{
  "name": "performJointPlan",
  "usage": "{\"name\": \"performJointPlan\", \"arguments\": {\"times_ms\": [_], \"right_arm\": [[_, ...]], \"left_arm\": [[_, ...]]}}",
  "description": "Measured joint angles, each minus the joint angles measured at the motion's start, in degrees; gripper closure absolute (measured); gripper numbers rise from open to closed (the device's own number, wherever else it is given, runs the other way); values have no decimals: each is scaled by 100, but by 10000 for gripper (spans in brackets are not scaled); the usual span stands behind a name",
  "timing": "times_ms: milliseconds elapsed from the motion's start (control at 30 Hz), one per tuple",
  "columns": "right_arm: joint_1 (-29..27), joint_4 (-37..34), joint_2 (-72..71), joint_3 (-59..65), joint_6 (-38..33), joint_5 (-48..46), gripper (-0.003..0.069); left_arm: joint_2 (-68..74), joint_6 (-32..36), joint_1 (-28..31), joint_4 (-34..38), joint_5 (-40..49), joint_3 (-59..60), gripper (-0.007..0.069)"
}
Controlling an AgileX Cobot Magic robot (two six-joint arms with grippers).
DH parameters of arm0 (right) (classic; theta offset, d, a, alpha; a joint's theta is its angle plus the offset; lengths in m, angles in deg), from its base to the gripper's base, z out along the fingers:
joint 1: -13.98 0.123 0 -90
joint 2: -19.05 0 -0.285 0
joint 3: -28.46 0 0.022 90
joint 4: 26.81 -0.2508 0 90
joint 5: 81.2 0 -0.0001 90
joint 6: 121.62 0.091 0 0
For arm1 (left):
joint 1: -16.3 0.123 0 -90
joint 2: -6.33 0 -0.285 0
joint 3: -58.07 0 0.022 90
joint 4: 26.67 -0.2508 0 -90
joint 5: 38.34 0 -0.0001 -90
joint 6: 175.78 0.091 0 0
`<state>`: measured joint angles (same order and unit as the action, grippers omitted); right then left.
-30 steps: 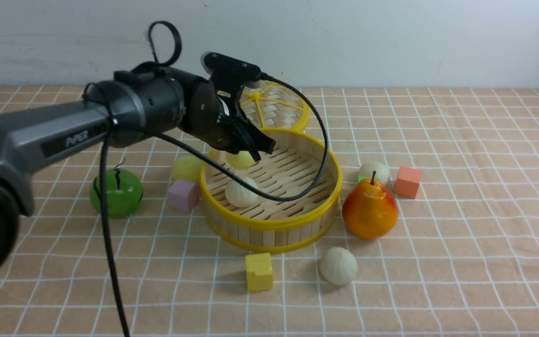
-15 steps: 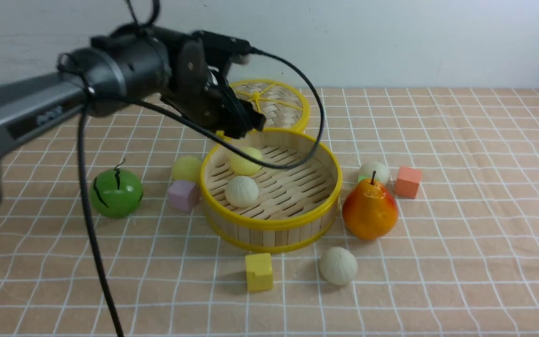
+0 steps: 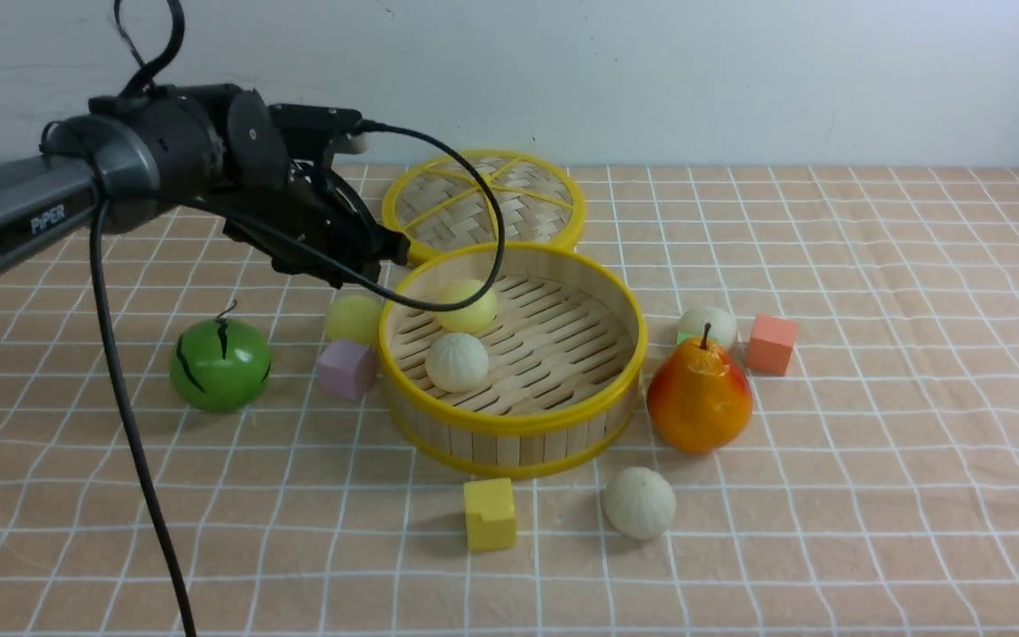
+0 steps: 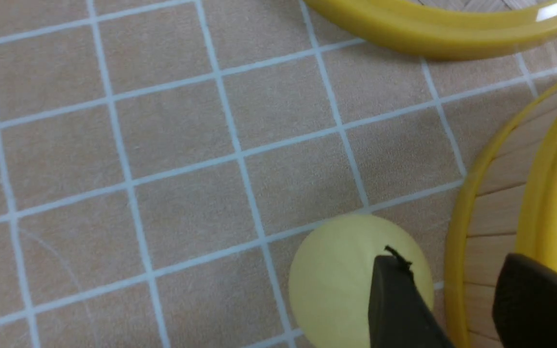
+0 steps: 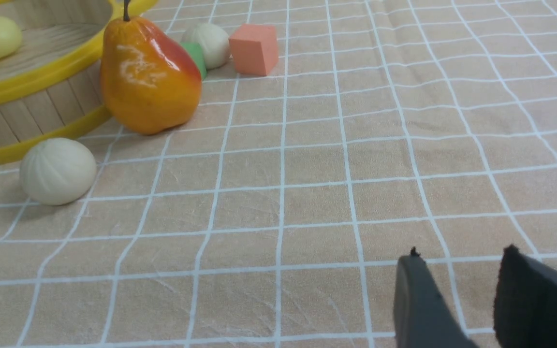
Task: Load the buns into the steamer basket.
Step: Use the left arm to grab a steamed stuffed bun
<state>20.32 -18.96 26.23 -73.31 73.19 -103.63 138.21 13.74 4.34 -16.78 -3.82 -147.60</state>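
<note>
Two of five buns lie on the slatted floor of the basket point(image 3: 509, 442): a yellow bun point(image 3: 467, 307) toward the far left wall and a pleated bun point(image 3: 456, 361) just in front of it. Whether the two touch, I cannot tell.

Three buns are on the bench point(image 3: 872, 460):
- A second yellow bun point(image 3: 353, 318) sits just beside the basket's left wall, outside it, with a pink cube point(image 3: 346, 369) just in front.
- A second pleated bun point(image 3: 639, 502) sits in front of the basket toward the right, near a yellow cube point(image 3: 489, 513).
- A third pleated bun point(image 3: 711, 326) sits right of the basket, behind the pear point(image 3: 700, 398), next to a small green cube point(image 3: 685, 337) and near an orange cube point(image 3: 771, 343).

The lid point(image 3: 483, 202) lies flat behind the basket. A green ball point(image 3: 219, 364) stands well to the left.

Left pincer point(image 4: 448, 255): released, jaws apart, gripping nothing. I see it hang at the basket's far left rim, above the second yellow bun. In its wrist view one finger crosses that bun and the other crosses the rim.

Right pincer point(image 5: 462, 252): released, jaws apart over bare cloth, gripping nothing, well apart from the buns.
</note>
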Motion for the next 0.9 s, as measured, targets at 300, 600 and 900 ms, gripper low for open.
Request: {"name": "performJointPlan", "arguments": {"times_ms": [300,600,900], "right_arm": [[0,0,0,0,0,0,420],[0,0,0,0,0,0,420],[0,0,0,0,0,0,420]], "left_arm": [[336,71,11,-188,-316,0,337],[502,73,11,-308,-669,0,337],[528,-16,11,-326,-677,0,631]]}}
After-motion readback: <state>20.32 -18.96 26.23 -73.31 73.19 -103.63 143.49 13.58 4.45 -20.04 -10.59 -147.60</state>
